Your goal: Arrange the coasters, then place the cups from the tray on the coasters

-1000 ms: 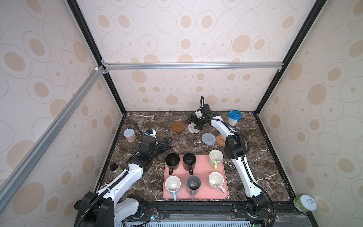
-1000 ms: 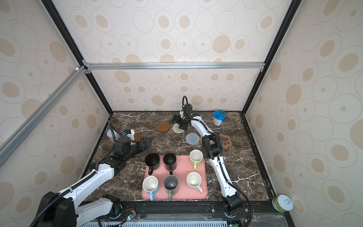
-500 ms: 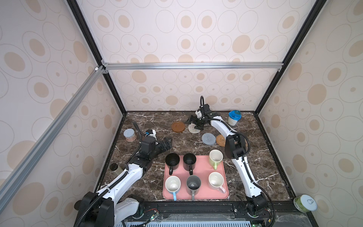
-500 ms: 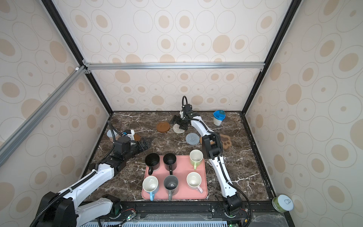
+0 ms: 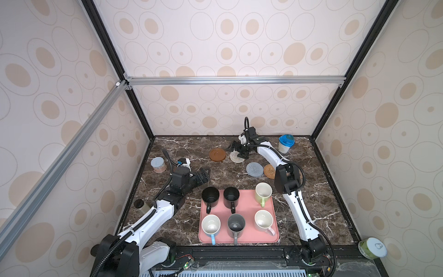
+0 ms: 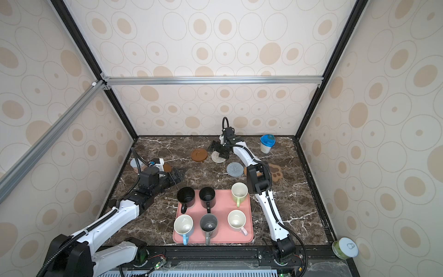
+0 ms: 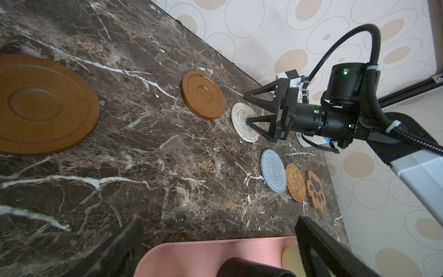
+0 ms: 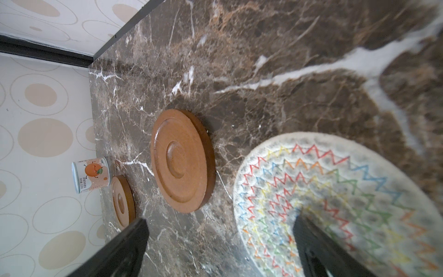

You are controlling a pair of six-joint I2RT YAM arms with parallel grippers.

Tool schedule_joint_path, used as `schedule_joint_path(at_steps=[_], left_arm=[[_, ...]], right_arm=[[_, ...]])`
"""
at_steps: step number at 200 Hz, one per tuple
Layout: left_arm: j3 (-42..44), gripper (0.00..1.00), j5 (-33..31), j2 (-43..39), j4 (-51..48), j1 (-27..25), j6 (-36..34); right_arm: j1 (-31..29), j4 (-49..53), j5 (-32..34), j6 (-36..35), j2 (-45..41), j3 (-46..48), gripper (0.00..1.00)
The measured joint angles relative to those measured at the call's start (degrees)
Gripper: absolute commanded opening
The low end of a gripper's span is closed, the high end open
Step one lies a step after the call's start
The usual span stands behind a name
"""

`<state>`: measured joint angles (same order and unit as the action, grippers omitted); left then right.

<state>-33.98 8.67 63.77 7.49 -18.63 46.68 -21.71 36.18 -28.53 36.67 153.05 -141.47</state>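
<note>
Six cups stand on the pink tray (image 5: pixel 247 206): two black (image 5: pixel 210 196), light green (image 5: pixel 263 191), light blue (image 5: pixel 211 225), dark grey (image 5: pixel 236 225) and pale pink (image 5: pixel 263 220). Behind it lie the coasters: a brown disc (image 5: pixel 217 154), whitish woven (image 5: pixel 236 157), grey-blue (image 5: pixel 254 169), tan rattan (image 5: pixel 269 171) and paw-shaped (image 6: pixel 275 172). Another brown disc (image 7: pixel 43 103) lies by my left gripper (image 5: pixel 205 175), which hovers open and empty beyond the tray's back left corner. My right gripper (image 5: pixel 236 151) is open low over the whitish coaster's edge, one finger above it, the other above bare marble.
A blue-lidded white tub (image 5: pixel 285 144) stands at the back right. A grey-lidded jar (image 5: pixel 158 165) stands at the left wall. A green can (image 5: pixel 372 248) sits outside the front right corner. Patterned walls enclose the marble table on three sides.
</note>
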Motion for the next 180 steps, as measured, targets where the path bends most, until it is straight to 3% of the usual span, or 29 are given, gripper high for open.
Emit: schedule_joint_path(at_steps=[89, 180], left_arm=[[-0.1, 1.0, 0.9, 0.2, 1.9, 0.0, 0.0], [-1.1, 1.0, 0.9, 0.2, 3.2, 0.0, 0.0]], right_arm=[[0.3, 2.0, -0.4, -1.0, -3.3, 0.6, 0.99], [0.3, 4.6, -1.6, -6.0, -15.6, 1.7, 0.99]])
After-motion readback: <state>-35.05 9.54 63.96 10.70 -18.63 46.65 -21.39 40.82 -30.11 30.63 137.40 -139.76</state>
